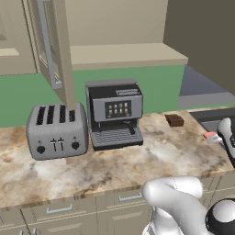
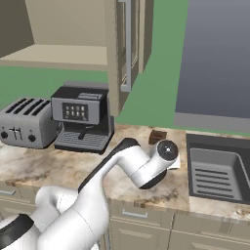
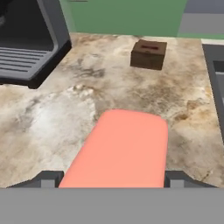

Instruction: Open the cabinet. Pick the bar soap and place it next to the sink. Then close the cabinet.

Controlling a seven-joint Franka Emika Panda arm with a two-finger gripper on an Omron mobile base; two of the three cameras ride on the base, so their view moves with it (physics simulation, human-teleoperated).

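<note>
Soap (image 3: 118, 148), a salmon-pink bar, lay between the two dark fingertips (image 3: 46, 178) at the bottom centre of the hand view, over the marbled counter (image 1: 137, 160). The fingers stood wide on either side of the bar; whether they pressed on it could not be told. In the left base view the bar (image 1: 212, 137) showed at the right edge, beside the sink (image 2: 219, 171). A dark brown block (image 3: 148, 54) sat further back. Toaster (image 1: 57, 131) and coffee machine (image 1: 114, 114) stood at left. The cabinet door (image 1: 53, 46) hung open above. The arm reached low toward the sink, gripper (image 1: 227, 135) at the counter's right end.
</note>
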